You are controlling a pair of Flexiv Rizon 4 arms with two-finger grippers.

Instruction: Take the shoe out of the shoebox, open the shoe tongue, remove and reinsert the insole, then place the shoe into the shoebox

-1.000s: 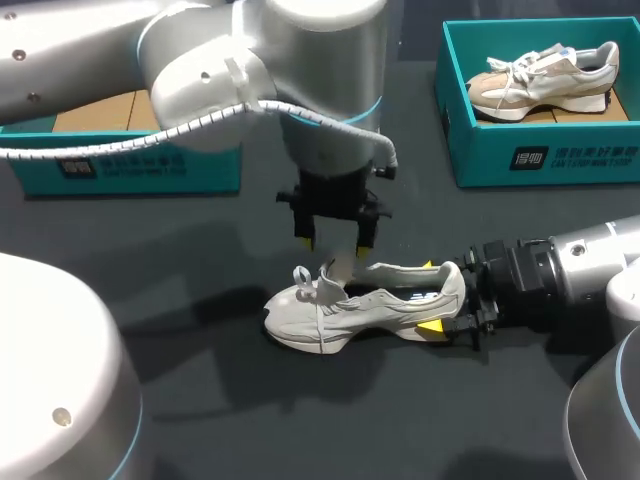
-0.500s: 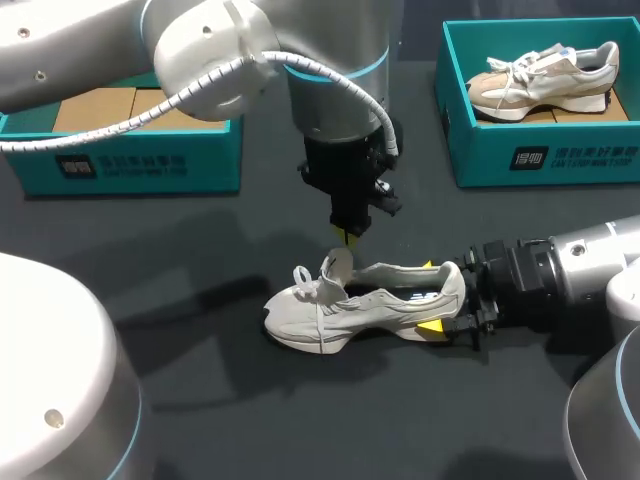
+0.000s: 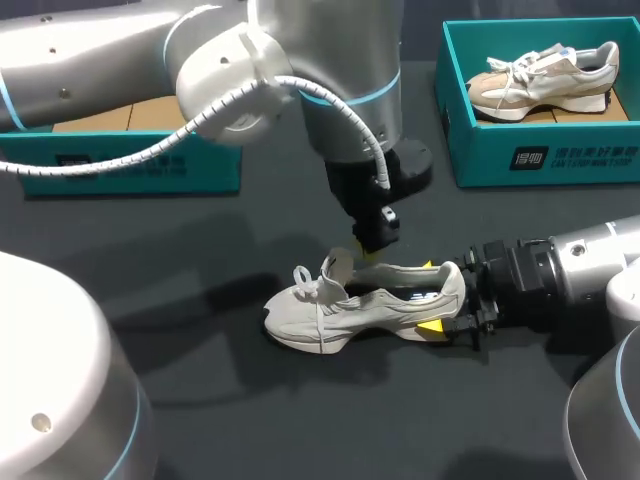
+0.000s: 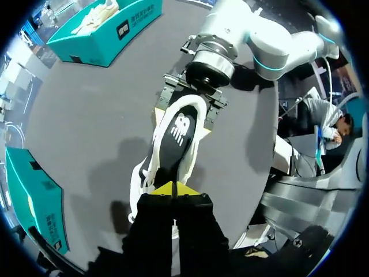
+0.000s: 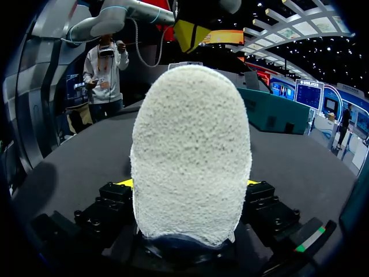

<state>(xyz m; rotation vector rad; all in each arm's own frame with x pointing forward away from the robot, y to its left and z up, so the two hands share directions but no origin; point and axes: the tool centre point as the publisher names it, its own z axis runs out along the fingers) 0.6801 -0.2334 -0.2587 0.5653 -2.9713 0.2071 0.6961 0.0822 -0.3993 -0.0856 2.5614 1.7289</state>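
A pale grey sneaker (image 3: 340, 312) lies on its sole on the dark table, toe to the left, tongue (image 3: 340, 268) standing up. My right gripper (image 3: 432, 297) is shut on its heel, one yellow tip on each side. In the right wrist view the fuzzy heel (image 5: 190, 156) fills the space between that gripper's (image 5: 187, 183) fingers. My left gripper (image 3: 365, 250) hangs over the shoe's mouth, fingers shut. In the left wrist view its joined yellow tips (image 4: 173, 189) sit just above the black insole (image 4: 176, 135); nothing shows between them.
A teal shoebox (image 3: 545, 155) at the back right holds a second sneaker (image 3: 545, 78). Another teal box (image 3: 140, 165) stands at the back left, partly behind my left arm. Dark table surface lies in front of the shoe.
My left gripper went from open to shut, turned about its wrist, and shifted right and slightly down over the shoe's mouth. The right gripper and the shoe stayed put.
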